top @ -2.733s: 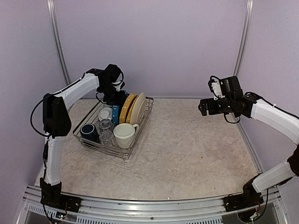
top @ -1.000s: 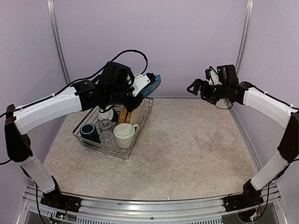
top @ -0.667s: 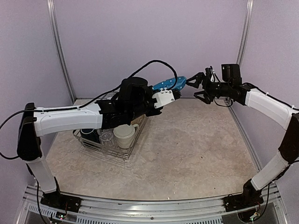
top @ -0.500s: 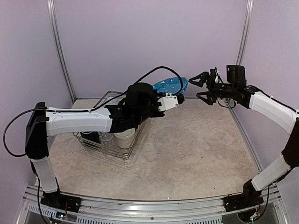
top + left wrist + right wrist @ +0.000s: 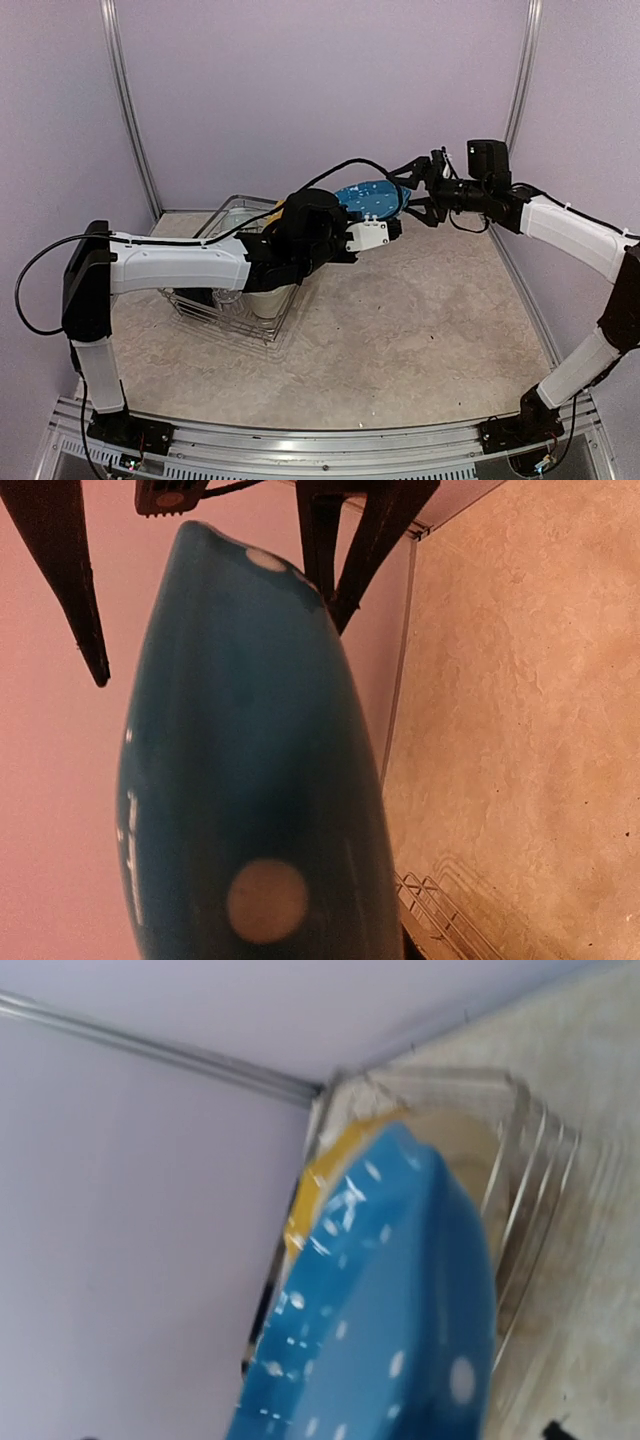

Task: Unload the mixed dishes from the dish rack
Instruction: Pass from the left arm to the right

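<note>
Left claw (image 5: 388, 224) is clamped on the blue plate (image 5: 368, 197) and holds it up in the air, roughly 2 o'clock from the dish rack (image 5: 232, 203). The rack itself sits around the table's 9 o'clock. Right claw (image 5: 408, 188) is spread wide, a finger either side of the plate's far edge, not closed on it. A yellow plate (image 5: 308, 1188) shows in the rack.
</note>
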Motion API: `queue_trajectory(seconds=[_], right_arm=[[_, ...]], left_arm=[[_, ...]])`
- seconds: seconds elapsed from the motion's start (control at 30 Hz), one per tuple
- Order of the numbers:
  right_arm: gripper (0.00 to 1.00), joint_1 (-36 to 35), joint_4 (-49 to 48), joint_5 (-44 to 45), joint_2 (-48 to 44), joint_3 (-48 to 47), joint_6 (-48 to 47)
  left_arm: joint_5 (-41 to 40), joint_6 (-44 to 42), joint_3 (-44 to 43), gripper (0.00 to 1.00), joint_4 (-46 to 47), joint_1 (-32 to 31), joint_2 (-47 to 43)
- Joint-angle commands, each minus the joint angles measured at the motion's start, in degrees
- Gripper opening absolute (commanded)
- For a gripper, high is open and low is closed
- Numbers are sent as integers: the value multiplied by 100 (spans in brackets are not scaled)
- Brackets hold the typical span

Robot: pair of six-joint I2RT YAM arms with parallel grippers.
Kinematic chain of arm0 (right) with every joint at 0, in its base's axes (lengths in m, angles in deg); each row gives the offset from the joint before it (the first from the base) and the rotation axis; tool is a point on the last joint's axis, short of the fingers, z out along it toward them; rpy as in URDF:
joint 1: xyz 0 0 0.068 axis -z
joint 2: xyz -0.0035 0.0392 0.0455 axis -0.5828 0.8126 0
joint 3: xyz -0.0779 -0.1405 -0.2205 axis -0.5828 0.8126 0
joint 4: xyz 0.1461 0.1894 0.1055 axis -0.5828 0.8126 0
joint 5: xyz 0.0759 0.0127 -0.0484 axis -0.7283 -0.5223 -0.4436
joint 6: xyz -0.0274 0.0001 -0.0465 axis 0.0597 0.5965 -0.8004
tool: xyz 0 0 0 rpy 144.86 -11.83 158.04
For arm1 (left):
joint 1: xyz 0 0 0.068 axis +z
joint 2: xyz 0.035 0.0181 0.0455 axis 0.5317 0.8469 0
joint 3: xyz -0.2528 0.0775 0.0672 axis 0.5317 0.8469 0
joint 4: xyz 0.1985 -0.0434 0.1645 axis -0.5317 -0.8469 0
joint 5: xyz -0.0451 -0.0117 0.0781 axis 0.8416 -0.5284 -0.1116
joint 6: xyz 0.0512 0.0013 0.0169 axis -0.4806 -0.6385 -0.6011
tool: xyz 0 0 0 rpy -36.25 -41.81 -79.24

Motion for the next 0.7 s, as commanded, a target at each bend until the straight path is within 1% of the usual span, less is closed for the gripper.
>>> queue_trajectory(seconds=[0.0,0.1,0.13,0.2,0.23,0.27,0.33,0.37,0.4,0.47,0.5,0.57,0.63,0.67], right_arm=[[88,-190,-339,-176,270,-33,375],[80,-246,-548,-227,380,46,755],[74,-260,-748,-283,403,128,926],[57,-261,-1196,-421,432,289,1248],[50,-263,-1296,-396,422,338,1376],[39,-263,-1408,-340,406,401,1470],[13,-263,-1535,-263,420,445,1609],[1,-269,-1619,-264,446,455,1688],[0,-261,-1768,-313,493,479,1810],[0,-258,-2021,-366,583,524,1970],[0,-260,-2108,-315,587,551,1991],[0,-212,-2185,-189,579,579,1889],[0,-101,-2224,-87,576,613,1702],[0,18,-2182,-101,603,605,1568]], left_arm=[[-153,-23,-371,0,751,-50,-94],[-170,88,-387,0,613,-47,-110],[-182,154,-402,0,542,-50,-121],[-258,317,-446,0,342,-49,-132],[-311,427,-457,2,244,-52,-136],[-363,569,-459,5,108,-58,-153],[-403,852,-403,15,-174,-58,-221],[-414,1007,-372,17,-293,-52,-276],[-417,1157,-363,20,-423,-52,-307],[-393,1452,-370,28,-815,-58,-407],[-391,1636,-365,36,-984,-58,-461],[-253,2085,-377,58,-1574,-59,-610],[34,2737,-468,79,-2381,-38,-806],[232,3081,-531,94,-2787,-17,-952]])
